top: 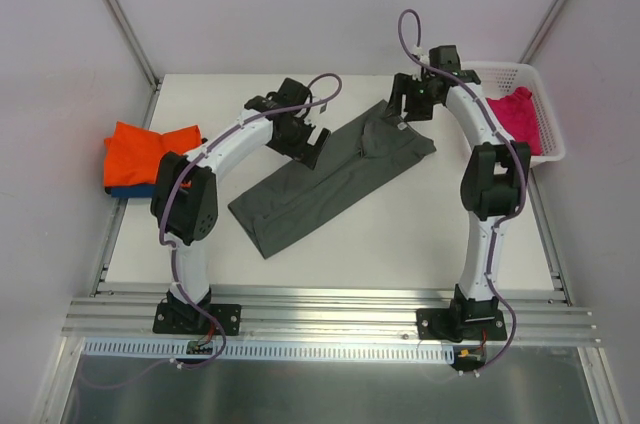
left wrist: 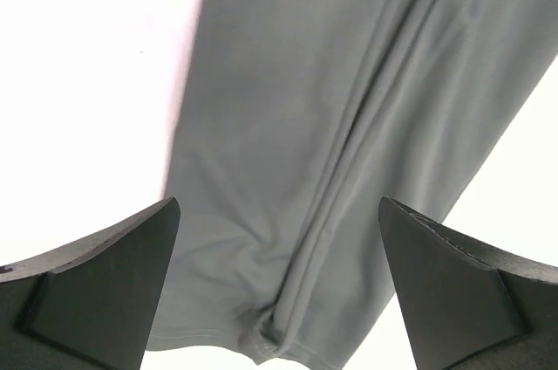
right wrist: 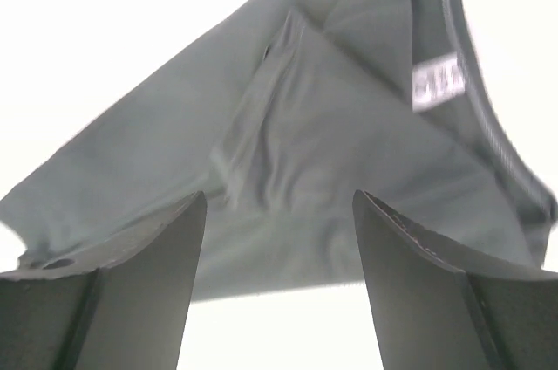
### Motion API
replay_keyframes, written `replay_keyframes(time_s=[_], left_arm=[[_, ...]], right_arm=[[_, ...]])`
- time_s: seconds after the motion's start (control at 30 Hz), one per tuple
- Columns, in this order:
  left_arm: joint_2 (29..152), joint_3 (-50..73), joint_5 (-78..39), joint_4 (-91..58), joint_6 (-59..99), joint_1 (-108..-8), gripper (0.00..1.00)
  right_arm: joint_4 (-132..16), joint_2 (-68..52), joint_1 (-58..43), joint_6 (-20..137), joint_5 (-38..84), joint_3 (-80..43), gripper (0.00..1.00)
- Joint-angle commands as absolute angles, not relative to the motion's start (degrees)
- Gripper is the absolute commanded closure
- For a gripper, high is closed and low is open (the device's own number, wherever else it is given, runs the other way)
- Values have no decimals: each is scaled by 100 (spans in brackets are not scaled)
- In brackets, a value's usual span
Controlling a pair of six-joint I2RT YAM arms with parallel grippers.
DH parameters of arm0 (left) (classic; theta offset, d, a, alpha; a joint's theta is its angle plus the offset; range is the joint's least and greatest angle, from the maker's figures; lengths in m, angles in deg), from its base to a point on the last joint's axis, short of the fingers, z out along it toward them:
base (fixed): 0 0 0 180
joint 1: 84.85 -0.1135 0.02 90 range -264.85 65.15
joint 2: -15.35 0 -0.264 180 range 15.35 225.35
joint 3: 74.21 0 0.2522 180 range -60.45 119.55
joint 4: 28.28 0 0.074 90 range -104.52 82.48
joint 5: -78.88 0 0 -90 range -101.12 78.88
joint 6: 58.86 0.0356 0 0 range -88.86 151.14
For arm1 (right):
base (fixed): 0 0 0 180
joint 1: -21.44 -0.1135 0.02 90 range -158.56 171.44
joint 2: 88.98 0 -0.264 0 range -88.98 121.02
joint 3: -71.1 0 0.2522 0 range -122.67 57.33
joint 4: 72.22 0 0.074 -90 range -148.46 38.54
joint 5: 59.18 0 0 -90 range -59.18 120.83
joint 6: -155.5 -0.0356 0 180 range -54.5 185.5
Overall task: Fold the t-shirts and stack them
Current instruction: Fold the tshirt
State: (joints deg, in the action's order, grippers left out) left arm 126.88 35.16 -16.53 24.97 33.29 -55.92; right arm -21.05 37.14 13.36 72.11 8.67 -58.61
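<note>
The left hand [left wrist: 277,204] hangs with its two dark fingers spread wide and nothing between them; it has hold of nothing. Right under it lies the dark grey t-shirt [top: 330,179], whose lengthwise creases run straight away from the wrist camera. The right hand [right wrist: 279,197] is also parted, a little less widely, and grips nothing; it hovers over the shirt's far right end, where the collar [right wrist: 488,126] and a small white label [right wrist: 436,82] show. The label's print is too blurred to read. From above, the shirt is folded into a long narrow strip set on a diagonal. Its long axis runs from near left to far right, with the collar end far right beneath the right hand and the hem end near left. The left hand stands over the strip's far left edge, about midway along it. Bare counter [top: 400,244] lies open on the near right of the strip and again on its far left. The hem end stops well short of the counter's near edge. At the counter's left edge a folded bright orange t-shirt [top: 145,149] rests on a blue t-shirt [top: 128,190], well apart from the grey one. At the far right corner a white mesh basket [top: 552,134] holds the crumpled magenta pink t-shirt [top: 515,114], just beside the right arm.
</note>
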Motion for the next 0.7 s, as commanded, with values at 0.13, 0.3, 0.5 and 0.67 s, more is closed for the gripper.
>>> replay_keyframes(time_s=[0.13, 0.3, 0.5, 0.67], left_arm=[[12732, 3474, -1508, 2671, 3588, -6059, 1], [12864, 3271, -1552, 2671, 3658, -6401, 1], [12926, 2938, -1683, 2679, 3685, -6613, 1], [12952, 2577, -1763, 2749, 3659, -6727, 1]], right_arm=[[-1364, 2941, 1441, 7139, 516, -4701, 28], [-1338, 2887, 1493, 7183, 542, -4128, 28], [-1381, 3107, 1502, 7060, 490, -4127, 28], [-1373, 3414, 1493, 7069, 560, -4286, 28]])
